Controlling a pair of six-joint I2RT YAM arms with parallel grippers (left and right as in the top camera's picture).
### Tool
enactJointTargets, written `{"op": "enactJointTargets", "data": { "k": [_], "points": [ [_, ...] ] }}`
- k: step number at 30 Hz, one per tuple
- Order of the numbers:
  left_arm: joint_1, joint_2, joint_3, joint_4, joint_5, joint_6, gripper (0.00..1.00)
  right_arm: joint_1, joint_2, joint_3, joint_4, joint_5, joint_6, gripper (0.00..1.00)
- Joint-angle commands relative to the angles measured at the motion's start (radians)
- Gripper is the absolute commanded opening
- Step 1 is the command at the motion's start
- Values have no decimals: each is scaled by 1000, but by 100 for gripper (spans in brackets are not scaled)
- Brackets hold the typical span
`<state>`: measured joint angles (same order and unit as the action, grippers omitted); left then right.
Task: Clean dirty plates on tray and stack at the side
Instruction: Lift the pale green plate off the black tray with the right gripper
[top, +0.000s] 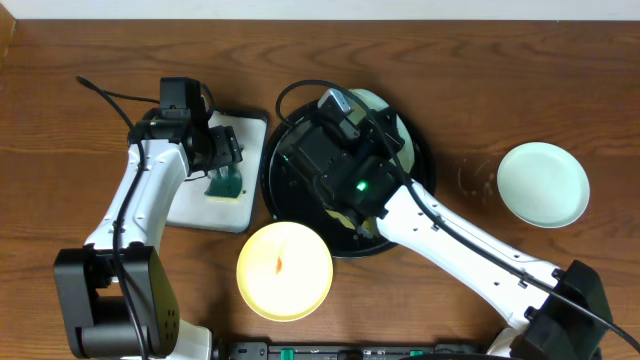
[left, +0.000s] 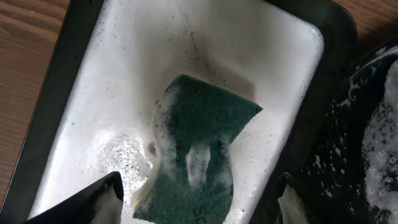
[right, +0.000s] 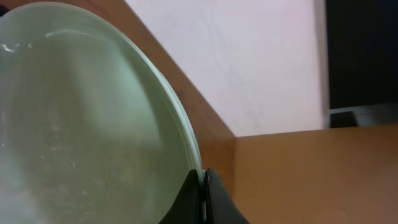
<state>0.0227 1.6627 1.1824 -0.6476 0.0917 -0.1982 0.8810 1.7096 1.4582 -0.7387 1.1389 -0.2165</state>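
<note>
My right gripper (right: 203, 186) is shut on the rim of a pale mint-green plate (right: 81, 124) and holds it tilted over the big black round tray (top: 275, 180); in the overhead view the plate (top: 385, 105) shows only as an edge behind the arm. A second mint-green plate (top: 543, 184) lies on the table at the right. A pale yellow plate (top: 284, 270) with a red-orange smear lies in front of the tray. My left gripper (left: 199, 205) is open above a green sponge (left: 202, 149) lying in foam.
The sponge lies in a white rectangular dark-rimmed tray (top: 195, 205) left of the black tray, full of soapy foam (left: 124, 93). Suds cover the black tray's edge (left: 367, 137). Bare wooden table surrounds everything.
</note>
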Motion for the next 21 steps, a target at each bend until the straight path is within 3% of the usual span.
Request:
{"op": "enactJointTargets", "data": {
  "k": [1, 18, 21],
  "points": [
    [5, 2, -14, -3, 2, 2, 80, -22, -31, 12, -11, -52, 86, 1],
    [5, 2, -14, -3, 2, 2, 80, -38, -31, 12, -65, -54, 150, 1],
    [5, 2, -14, -3, 2, 2, 80, -45, -31, 12, -69, -141, 160, 1]
  ]
}}
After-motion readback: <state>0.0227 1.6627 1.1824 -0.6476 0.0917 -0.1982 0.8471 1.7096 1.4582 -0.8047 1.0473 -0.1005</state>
